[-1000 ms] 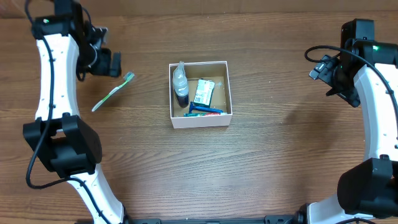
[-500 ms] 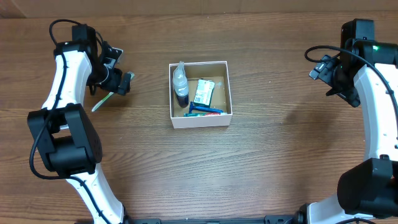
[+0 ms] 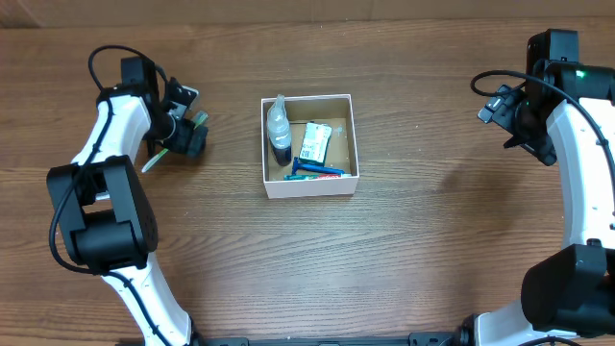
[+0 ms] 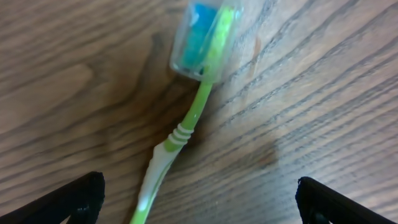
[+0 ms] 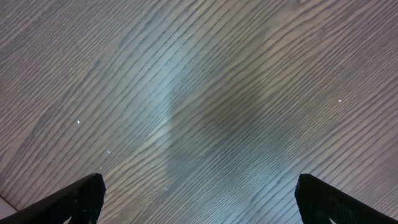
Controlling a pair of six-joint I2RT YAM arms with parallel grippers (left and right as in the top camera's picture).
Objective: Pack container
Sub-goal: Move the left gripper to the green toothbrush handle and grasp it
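The container (image 3: 309,185), a square white box with a brown cardboard inside, sits mid-table. It holds a small clear bottle (image 3: 278,125), a green-and-white packet (image 3: 314,141) and a blue razor (image 3: 312,171). A green toothbrush (image 4: 186,127) with a clear cap over its head lies on the wood left of the container; only its ends show in the overhead view (image 3: 152,160). My left gripper (image 3: 183,136) is open, low over the toothbrush, whose handle runs between the fingers (image 4: 198,205). My right gripper (image 3: 504,108) is open and empty over bare wood at the far right (image 5: 198,205).
The wooden table (image 3: 404,250) stretches around the container. Both white arms rise from the front corners of the table.
My left gripper has swung right and down from the far left corner to just over the toothbrush, now covering most of it. The right arm and the container have not moved.
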